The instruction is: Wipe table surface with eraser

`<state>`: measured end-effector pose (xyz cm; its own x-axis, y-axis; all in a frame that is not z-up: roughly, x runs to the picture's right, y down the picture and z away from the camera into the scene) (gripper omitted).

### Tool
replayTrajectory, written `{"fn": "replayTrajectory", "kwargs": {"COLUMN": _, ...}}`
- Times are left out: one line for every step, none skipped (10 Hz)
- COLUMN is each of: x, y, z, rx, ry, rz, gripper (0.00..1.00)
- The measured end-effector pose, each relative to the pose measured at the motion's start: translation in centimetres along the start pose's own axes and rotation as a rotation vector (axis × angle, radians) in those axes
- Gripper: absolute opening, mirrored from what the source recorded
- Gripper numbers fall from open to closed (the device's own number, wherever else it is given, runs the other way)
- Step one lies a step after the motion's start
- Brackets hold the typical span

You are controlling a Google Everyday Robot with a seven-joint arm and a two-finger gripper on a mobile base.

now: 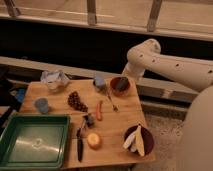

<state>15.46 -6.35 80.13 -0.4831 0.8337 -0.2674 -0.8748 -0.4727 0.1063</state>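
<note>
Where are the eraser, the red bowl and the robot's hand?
eraser (121,83): camera view, middle of the dark block lying in the bowl.
bowl (114,90): camera view, its front left rim.
hand (128,74): camera view, the arm's tip, just above the bowl's right edge.

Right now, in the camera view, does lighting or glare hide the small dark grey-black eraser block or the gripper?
Camera view: dim, warm light; glare on the green plastic tray's floor; the gripper, at the white arm's tip above the reddish bowl, merges with the pale rail behind the light tan wooden table surface; the eraser in that bowl reads low-contrast.
</note>
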Motion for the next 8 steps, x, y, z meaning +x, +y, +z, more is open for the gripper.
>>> {"fn": "replayTrajectory", "kwargs": {"x": -0.5, "y": 0.4, "z": 1.0, "rx": -0.003, "ry": 0.013, "rz": -0.002, "gripper": 0.65}}
{"fn": "replayTrajectory", "kwargs": {"x": -1.3, "y": 1.2, "z": 2.4, "rx": 0.000, "ry": 0.027, "rz": -0.005, "gripper": 0.65}}
{"fn": "replayTrajectory", "kwargs": {"x": -1.7, "y": 2.3, "z": 3.3, "rx": -0.004, "ry": 0.037, "rz": -0.007, "gripper": 0.65}}
{"fn": "replayTrajectory", "kwargs": {"x": -1.8, "y": 2.5, "z": 3.6, "rx": 0.000, "ry": 0.043, "rz": -0.006, "gripper": 0.65}}
{"fn": "replayTrajectory", "kwargs": {"x": -2.0, "y": 2.4, "z": 3.7, "rx": 0.002, "ry": 0.042, "rz": -0.005, "gripper": 0.65}}
{"fn": "replayTrajectory", "kwargs": {"x": -2.0, "y": 2.2, "z": 3.7, "rx": 0.003, "ry": 0.042, "rz": -0.002, "gripper": 0.65}}
{"fn": "replayTrajectory", "kwargs": {"x": -2.0, "y": 2.4, "z": 3.6, "rx": 0.000, "ry": 0.039, "rz": -0.004, "gripper": 0.65}}
{"fn": "replayTrajectory", "kwargs": {"x": -2.2, "y": 2.4, "z": 3.5, "rx": -0.001, "ry": 0.028, "rz": 0.002, "gripper": 0.65}}
